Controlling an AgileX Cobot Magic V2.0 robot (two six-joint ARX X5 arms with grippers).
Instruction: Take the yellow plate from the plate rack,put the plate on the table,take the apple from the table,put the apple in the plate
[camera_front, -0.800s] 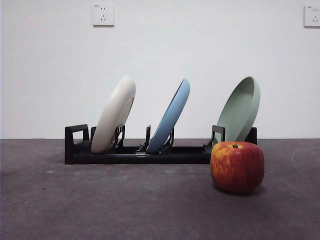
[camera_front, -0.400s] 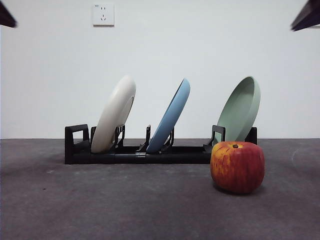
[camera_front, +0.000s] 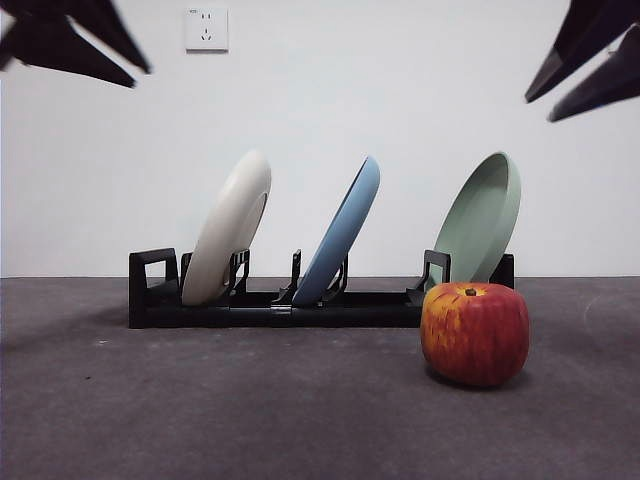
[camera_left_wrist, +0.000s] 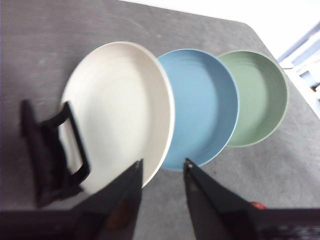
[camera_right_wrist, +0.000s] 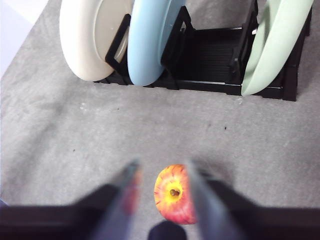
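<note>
The yellow plate (camera_front: 232, 226) is cream and leans in the left slot of the black plate rack (camera_front: 270, 308). The apple (camera_front: 475, 333) stands on the table (camera_front: 250, 410) in front of the rack's right end. My left gripper (camera_left_wrist: 162, 162) is open and empty, high above the yellow plate (camera_left_wrist: 120, 110); it shows at the top left of the front view (camera_front: 138, 77). My right gripper (camera_right_wrist: 162, 164) is open and empty, high above the apple (camera_right_wrist: 173, 194); it shows at the top right of the front view (camera_front: 540, 110).
A light blue plate (camera_front: 343, 232) leans in the rack's middle slot and a pale green plate (camera_front: 482, 218) in the right one. The rack's boxy loop (camera_front: 153, 280) is at its left end. A white wall with a socket (camera_front: 206, 29) stands behind.
Both grippers have moved into the front view's top corners; a second ago neither showed. The plates, rack and apple have not moved.
</note>
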